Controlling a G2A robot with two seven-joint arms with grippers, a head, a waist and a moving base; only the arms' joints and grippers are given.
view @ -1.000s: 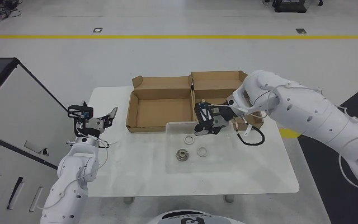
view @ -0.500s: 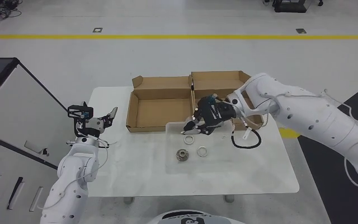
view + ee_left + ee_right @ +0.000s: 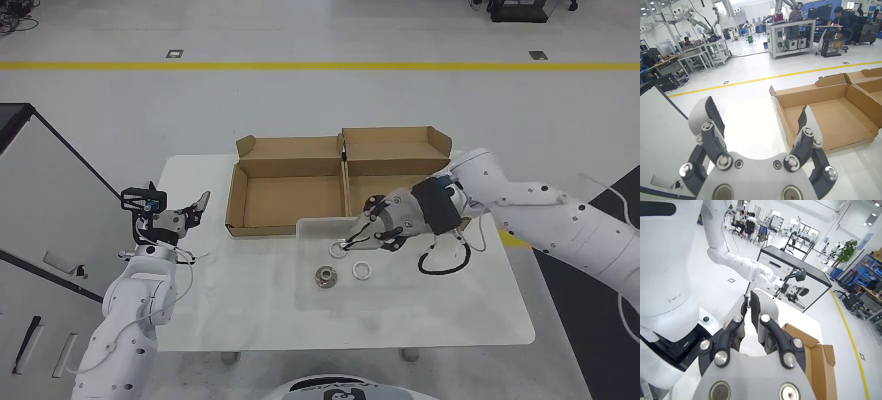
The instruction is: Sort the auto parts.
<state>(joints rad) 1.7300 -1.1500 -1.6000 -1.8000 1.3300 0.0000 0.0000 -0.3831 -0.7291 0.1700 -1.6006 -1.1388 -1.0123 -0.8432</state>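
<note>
My right gripper (image 3: 350, 243) hovers over the clear tray (image 3: 420, 290), its fingers pointing toward the table's left side. In the right wrist view the gripper (image 3: 748, 302) is shut on a small silver threaded bolt (image 3: 748, 300) held at the fingertips. In the tray lie a white ring (image 3: 337, 250), a second ring (image 3: 361, 269) and a metal hub (image 3: 324, 276). My left gripper (image 3: 178, 215) stays open and holds nothing by the table's left edge, and the left wrist view shows its gripper (image 3: 761, 113) facing the back of the table.
Two open cardboard boxes stand side by side at the back of the table, the left box (image 3: 285, 200) and the right box (image 3: 395, 160). A dark-edged white panel (image 3: 50, 190) stands left of the table. The left arm's gripper (image 3: 797, 294) appears in the right wrist view.
My right wrist has turned and swung toward the table's front; its fingers pointed down over the tray before and now point sideways to the left. The left arm has not moved.
</note>
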